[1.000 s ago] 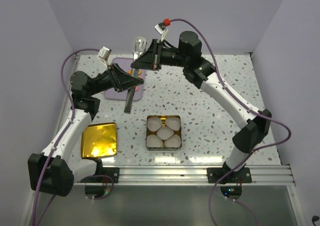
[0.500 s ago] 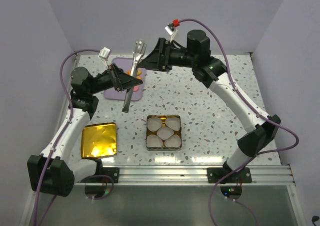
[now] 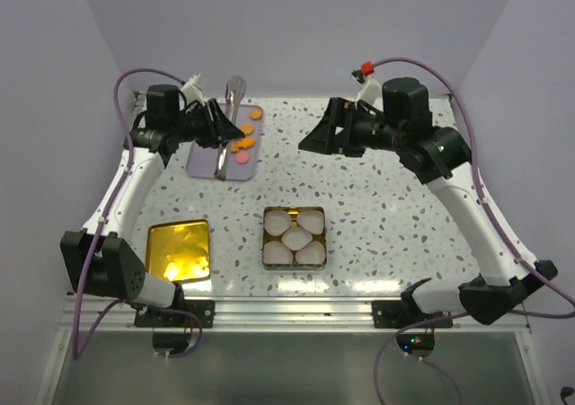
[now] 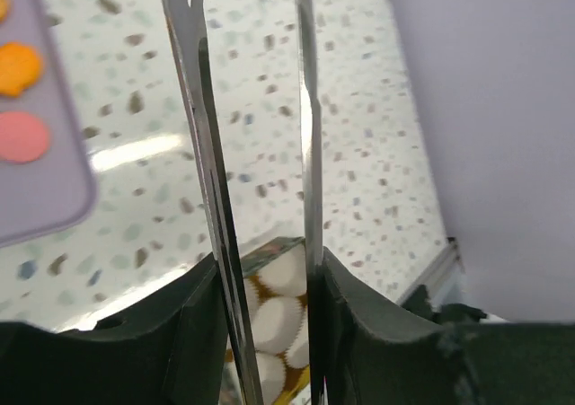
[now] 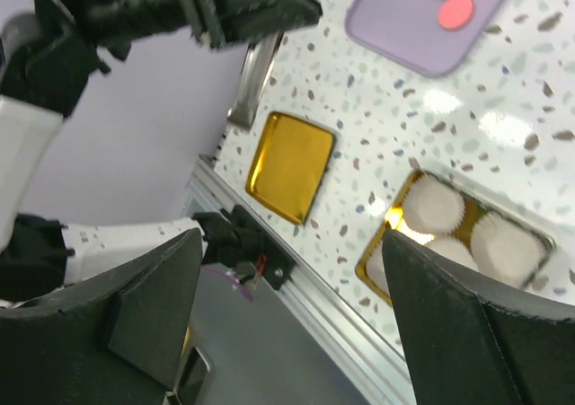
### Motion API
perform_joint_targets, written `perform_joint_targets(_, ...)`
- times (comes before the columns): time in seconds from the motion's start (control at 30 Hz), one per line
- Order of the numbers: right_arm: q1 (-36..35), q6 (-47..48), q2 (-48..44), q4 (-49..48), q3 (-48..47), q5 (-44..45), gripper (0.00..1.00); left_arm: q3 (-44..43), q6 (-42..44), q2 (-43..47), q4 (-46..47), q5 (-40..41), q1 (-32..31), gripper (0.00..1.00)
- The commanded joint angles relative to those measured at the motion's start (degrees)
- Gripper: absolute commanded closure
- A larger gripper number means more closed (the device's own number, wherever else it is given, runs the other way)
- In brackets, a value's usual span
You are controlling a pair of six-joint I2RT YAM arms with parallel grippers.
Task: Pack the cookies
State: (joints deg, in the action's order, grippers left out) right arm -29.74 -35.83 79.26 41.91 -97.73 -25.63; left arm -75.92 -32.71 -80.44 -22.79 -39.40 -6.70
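Left tool (image 3: 216, 125) and tongs (image 3: 223, 150) above tray (image 3: 203, 162); open tabletop (image 3: 368, 198) beside tin (image 3: 265, 243).

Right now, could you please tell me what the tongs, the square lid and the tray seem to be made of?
The tongs look like polished steel: thin silvery arms with mirror-like glints. The square lid seems to be glossy gold-coloured metal, given its bright reflections. The tray looks like matte lilac plastic or silicone; its soft rounded corner fits either.

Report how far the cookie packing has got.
Done: tin open, gold lid aside, five paper cups inside, all empty. In hand: left gripper clamps tongs; right gripper open, empty. Left: all cookies lie on the purple tray; none packed.
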Motion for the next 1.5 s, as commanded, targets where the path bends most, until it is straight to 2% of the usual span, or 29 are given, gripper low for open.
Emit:
perform_joint_targets(0.0, -0.23, 3.49, -4.99, 8.18, 2.89, 5.40, 0.15, -5.72, 10.03, -4.53, -16.40, 15.89, 0.37, 0.56)
perform_joint_targets(0.27, -0.32, 6.56, -12.90, 16.18, 7.03, 8.22, 0.15, -10.64, 13.37, -14.38, -24.49, 31.64, -0.16, 0.58)
perform_joint_targets(0.37, -0.23, 7.61, -13.78, 17.67, 8.00, 8.57, 0.15, -13.98, 13.99, -18.07, -27.22, 36.66, -0.42, 0.56)
perform_joint_targets(0.5, -0.32, 9.20, -12.83, 19.87, 6.77, 9.37, 0.14, -20.03, 15.22, -23.51, -30.73, 42.63, -0.77, 0.47)
perform_joint_targets(0.6, -0.23, 10.26, -10.72, 20.23, 5.45, 9.37, 0.14, -23.64, 16.36, -27.73, -32.58, 43.35, -0.77, 0.40)
perform_joint_targets(0.73, -0.32, 11.22, -7.03, 21.98, 2.65, 9.72, 0.14, -28.14, 16.97, -32.75, -37.06, 43.44, -0.77, 0.37)
perform_joint_targets(0.8, -0.23, 12.10, -6.32, 21.99, 2.02, 9.89, 0.14, -28.06, 17.06, -33.55, -36.46, 43.96, -0.77, 0.35)
perform_joint_targets(1.07, -0.23, 12.72, -2.89, 21.11, 1.23, 9.19, 0.14, -27.97, 17.50, -35.57, -36.45, 43.62, -0.60, 0.34)
perform_joint_targets(1.47, -0.15, 12.54, -3.06, 21.11, 2.90, 9.72, 0.14, -27.53, 17.33, -37.59, -34.96, 41.95, -0.60, 0.33)
